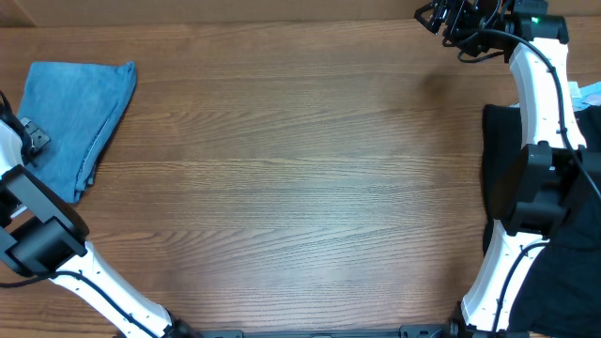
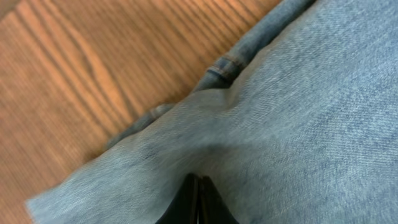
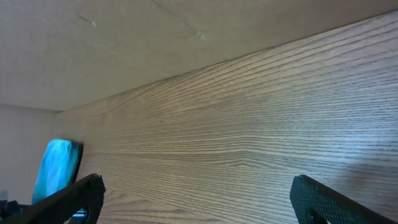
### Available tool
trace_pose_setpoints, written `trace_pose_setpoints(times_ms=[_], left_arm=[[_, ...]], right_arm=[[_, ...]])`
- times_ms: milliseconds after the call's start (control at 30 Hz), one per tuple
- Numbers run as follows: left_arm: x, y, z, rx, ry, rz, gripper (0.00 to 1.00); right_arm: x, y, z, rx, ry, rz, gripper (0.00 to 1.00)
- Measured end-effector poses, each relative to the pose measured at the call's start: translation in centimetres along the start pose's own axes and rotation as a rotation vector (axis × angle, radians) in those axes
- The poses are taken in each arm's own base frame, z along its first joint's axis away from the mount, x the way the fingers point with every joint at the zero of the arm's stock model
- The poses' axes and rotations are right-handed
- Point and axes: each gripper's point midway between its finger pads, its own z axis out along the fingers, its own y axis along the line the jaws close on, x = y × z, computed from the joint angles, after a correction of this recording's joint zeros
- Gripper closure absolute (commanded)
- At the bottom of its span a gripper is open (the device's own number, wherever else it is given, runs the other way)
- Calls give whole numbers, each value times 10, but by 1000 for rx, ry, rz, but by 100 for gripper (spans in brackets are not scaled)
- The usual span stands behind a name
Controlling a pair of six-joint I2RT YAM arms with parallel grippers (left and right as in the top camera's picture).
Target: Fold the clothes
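The light blue denim jeans (image 1: pixel 83 108) lie folded into a compact stack at the far left of the wooden table. They fill most of the left wrist view (image 2: pixel 298 112), where a folded seam edge shows. My left gripper (image 1: pixel 34 139) is at the stack's left edge; its fingers (image 2: pixel 199 190) are pressed together, tips down against the denim, with no cloth visible between them. My right gripper (image 1: pixel 434 17) is high at the back right, far from the jeans. Its fingers (image 3: pixel 196 193) are spread wide and empty over bare wood. A shiny bright blue item shows as a small patch in the right wrist view (image 3: pixel 57 169).
A black cloth (image 1: pixel 502 150) lies at the table's right edge, partly behind the right arm. A pale item (image 1: pixel 590 94) shows at the far right edge. Bare wooden tabletop (image 1: pixel 300 178) spans the middle.
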Motion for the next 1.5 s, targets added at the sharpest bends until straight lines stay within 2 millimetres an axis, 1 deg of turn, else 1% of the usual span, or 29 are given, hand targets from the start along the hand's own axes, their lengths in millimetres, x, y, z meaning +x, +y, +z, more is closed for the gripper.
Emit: trace_pose_setpoints(times_ms=[67, 100, 133, 167, 233, 267, 333, 400, 467, 533, 567, 600, 733, 833, 867, 967, 1000, 1067, 1200, 1267, 1367, 1400, 1433, 1467, 1500], left_arm=[[1, -3, -15, 5, 11, -15, 96], [5, -9, -22, 19, 27, -11, 96], [9, -17, -27, 38, 45, 2, 96], [15, -31, -31, 76, 63, 20, 96], [22, -54, -35, 121, 76, 53, 96], [24, -62, -37, 134, 77, 65, 96], [28, -74, -40, 152, 81, 85, 96], [30, -79, -40, 160, 84, 92, 96], [31, -76, -39, 146, 88, 92, 96], [38, -73, -37, 128, 113, 94, 96], [44, -71, -32, 114, 137, 96, 96], [45, -69, -30, 102, 138, 96, 96], [44, -61, -29, 55, 131, 100, 96], [38, -49, -31, -2, 111, 99, 96], [34, -47, -32, -6, 96, 94, 96], [3, -33, -41, -13, -5, 44, 96], [-7, -25, -41, -18, -35, 20, 96], [-15, -11, -39, -25, -55, -10, 96], [-38, 22, -33, -7, -119, -121, 96], [-45, 32, -32, 14, -138, -158, 96], [-54, 39, -31, 36, -167, -217, 96], [-58, 36, -29, 50, -181, -224, 96], [-57, 35, -26, 56, -179, -224, 96], [-59, 32, -19, 67, -185, -227, 96], [-54, 29, -9, 71, -171, -228, 96]], right_arm=[[0, 0, 0, 0, 0, 0, 0], [0, 0, 0, 0, 0, 0, 0], [0, 0, 0, 0, 0, 0, 0], [0, 0, 0, 0, 0, 0, 0], [0, 0, 0, 1, 0, 0, 0], [0, 0, 0, 1, 0, 0, 0], [0, 0, 0, 0, 0, 0, 0], [0, 0, 0, 1, 0, 0, 0], [0, 0, 0, 0, 0, 0, 0], [0, 0, 0, 1, 0, 1, 0], [0, 0, 0, 1, 0, 0, 0], [0, 0, 0, 0, 0, 0, 0], [0, 0, 0, 0, 0, 0, 0], [0, 0, 0, 1, 0, 0, 0], [0, 0, 0, 1, 0, 0, 0], [0, 0, 0, 0, 0, 0, 0], [0, 0, 0, 0, 0, 0, 0], [0, 0, 0, 1, 0, 0, 0], [0, 0, 0, 0, 0, 0, 0], [0, 0, 0, 0, 0, 0, 0], [0, 0, 0, 1, 0, 0, 0], [0, 0, 0, 1, 0, 0, 0], [0, 0, 0, 0, 0, 1, 0], [0, 0, 0, 1, 0, 0, 0], [0, 0, 0, 0, -1, 0, 0]])
